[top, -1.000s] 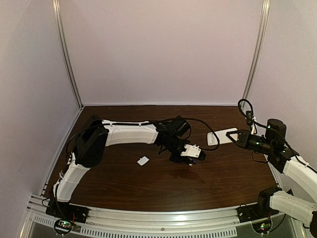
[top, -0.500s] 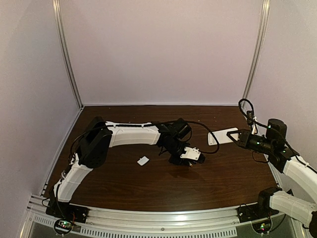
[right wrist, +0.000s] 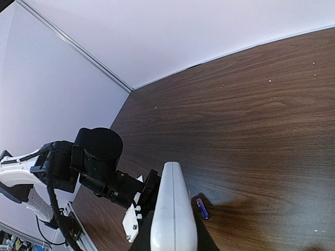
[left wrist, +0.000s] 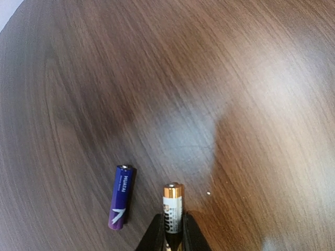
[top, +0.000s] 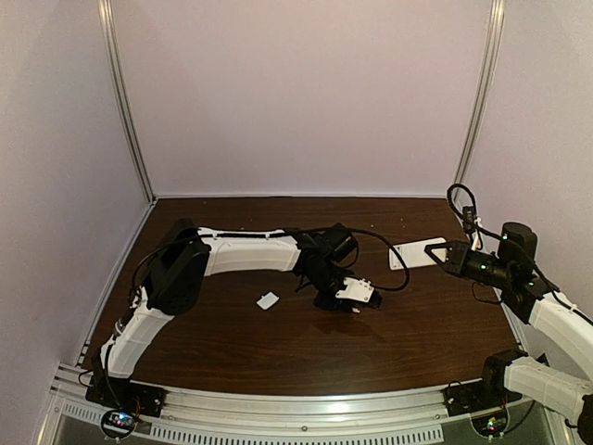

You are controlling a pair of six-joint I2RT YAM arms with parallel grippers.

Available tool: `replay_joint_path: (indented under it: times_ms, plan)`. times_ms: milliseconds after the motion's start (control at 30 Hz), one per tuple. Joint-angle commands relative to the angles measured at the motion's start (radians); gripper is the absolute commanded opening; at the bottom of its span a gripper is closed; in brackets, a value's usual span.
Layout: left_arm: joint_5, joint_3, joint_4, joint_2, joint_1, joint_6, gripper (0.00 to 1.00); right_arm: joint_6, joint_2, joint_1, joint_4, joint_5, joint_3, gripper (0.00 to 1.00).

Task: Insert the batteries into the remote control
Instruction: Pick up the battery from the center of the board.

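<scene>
The dark wooden surface (top: 278,352) fills the floor of the booth, with pale walls (top: 296,93) on three sides. The left arm (top: 246,252) reaches long and low from the near left corner to the middle of the surface. The right arm (top: 547,311) stands bent at the right edge.

The right hand (top: 443,257) is clamped on one end of the remote control (top: 417,253), which sticks out leftward from it at the far right. From the wrist view the remote shows only as a narrow white body; I cannot tell whether it touches the wood.

A small white piece (top: 268,300) lies flat by itself, left of the left hand (top: 357,301) and apart from it.

That hand is down at the surface, its two fingers closed in against the sides of the gold-brown battery (left wrist: 172,206), whose capped end points away from the wrist. Just beside it, on the left in the wrist view, the blue-purple battery (left wrist: 120,201) lies loose on the wood, roughly parallel and not touching.
</scene>
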Motion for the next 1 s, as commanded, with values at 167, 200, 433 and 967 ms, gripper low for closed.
replay_joint_path:
  times_ms: [167,200,433,967]
  plan:
    - [-0.055,-0.19,-0.154,-0.116,-0.021,-0.141,0.08,0.007,0.015,-0.009,0.044,-0.037,-0.022,0.0]
    - [-0.065,-0.224,-0.165,-0.137,-0.021,-0.167,0.08,0.008,0.02,-0.01,0.051,-0.045,-0.026,0.0]
    - [-0.145,-0.489,-0.191,-0.259,-0.017,-0.357,0.1,0.021,0.027,-0.01,0.093,-0.066,-0.046,0.0]
    - [-0.302,-0.364,-0.323,-0.179,-0.083,-0.546,0.28,0.021,0.034,-0.009,0.089,-0.062,-0.04,0.0]
